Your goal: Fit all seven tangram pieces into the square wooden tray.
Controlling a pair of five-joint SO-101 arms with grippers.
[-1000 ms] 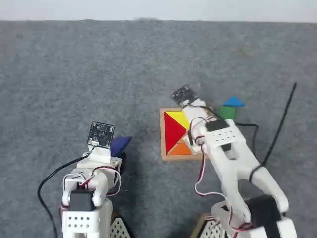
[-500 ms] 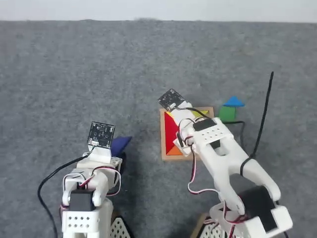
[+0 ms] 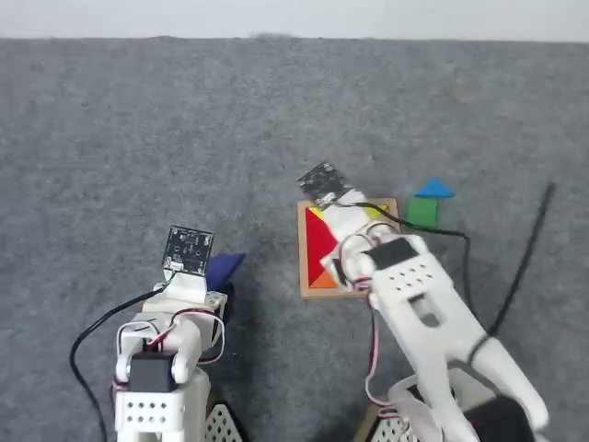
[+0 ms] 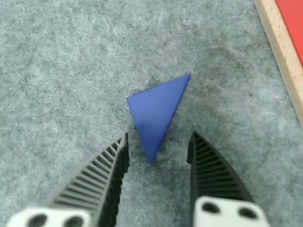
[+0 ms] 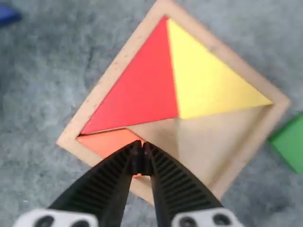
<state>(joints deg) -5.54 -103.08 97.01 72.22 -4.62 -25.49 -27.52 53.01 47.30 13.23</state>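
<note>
Two jobs look open here. The left gripper hangs over the carpet with its jaws wide, and the narrow tip of the dark blue triangle lies between them. To grab it well I'd come forward so the fingers straddle the wider body, since pinching the tip would likely make it squirt out.

The tray sits well apart to the right. It holds a red triangle and a yellow triangle, and an orange piece sits in a corner. The right gripper has its jaws pressed together, empty, with the tips at the orange piece's edge. That's probably a nudge to seat it, so push low and gently or the tray will slide.

The wrist views give the jaw spread and the bare wood left in the tray, while from above the arm covers much of that. The high view places the green square just beside the tray and the light blue triangle just past it.
</note>
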